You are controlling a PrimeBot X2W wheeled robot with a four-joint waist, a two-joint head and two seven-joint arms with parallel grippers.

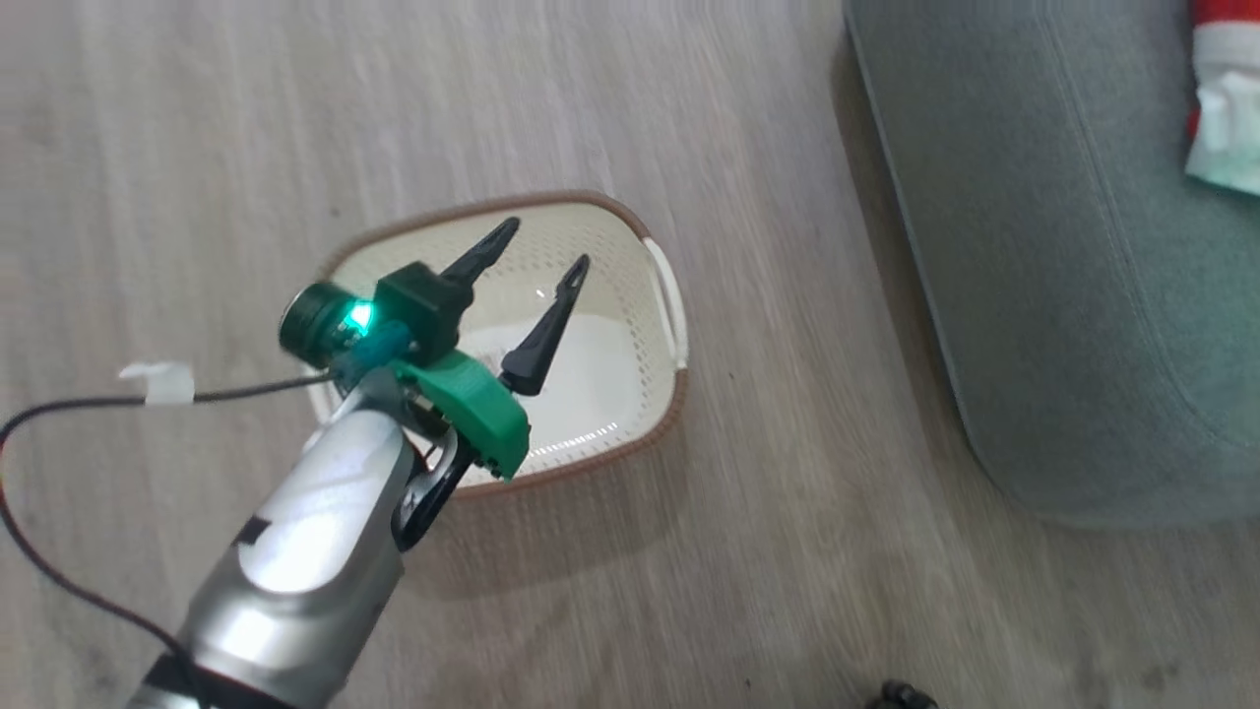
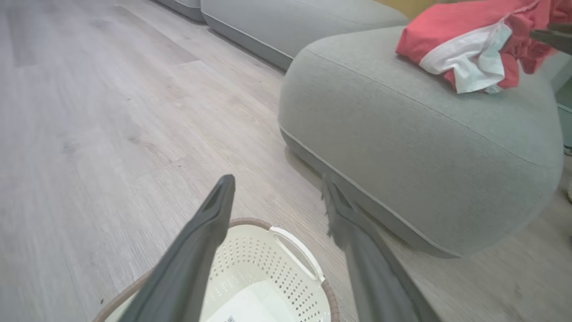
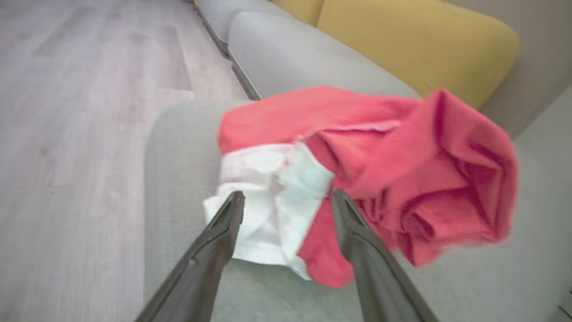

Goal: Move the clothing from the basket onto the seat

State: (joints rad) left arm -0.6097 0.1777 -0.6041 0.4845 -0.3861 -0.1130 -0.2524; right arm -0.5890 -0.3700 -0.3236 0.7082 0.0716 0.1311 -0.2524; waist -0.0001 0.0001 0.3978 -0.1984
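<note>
The cream basket (image 1: 645, 364) with its brown rim stands on the floor, its white floor bare but for a sticker. My left gripper (image 1: 547, 243) hovers over it, open, with nothing between its fingers. In the left wrist view the left gripper (image 2: 277, 181) points past the basket (image 2: 268, 268) toward the grey seat (image 2: 402, 147). The red and white clothing (image 3: 380, 156) lies crumpled on the seat (image 3: 178, 188). My right gripper (image 3: 288, 196) is just in front of the clothing, jaws wide apart and holding nothing. The clothing (image 1: 1221, 98) lies at the far right of the seat (image 1: 1083, 295).
Pale wood floor (image 1: 787, 551) surrounds the basket. A black cable with a white tape tag (image 1: 167, 384) trails left of my left arm. Yellow back cushions (image 3: 415, 40) and further grey seat sections (image 2: 290, 18) lie beyond the seat.
</note>
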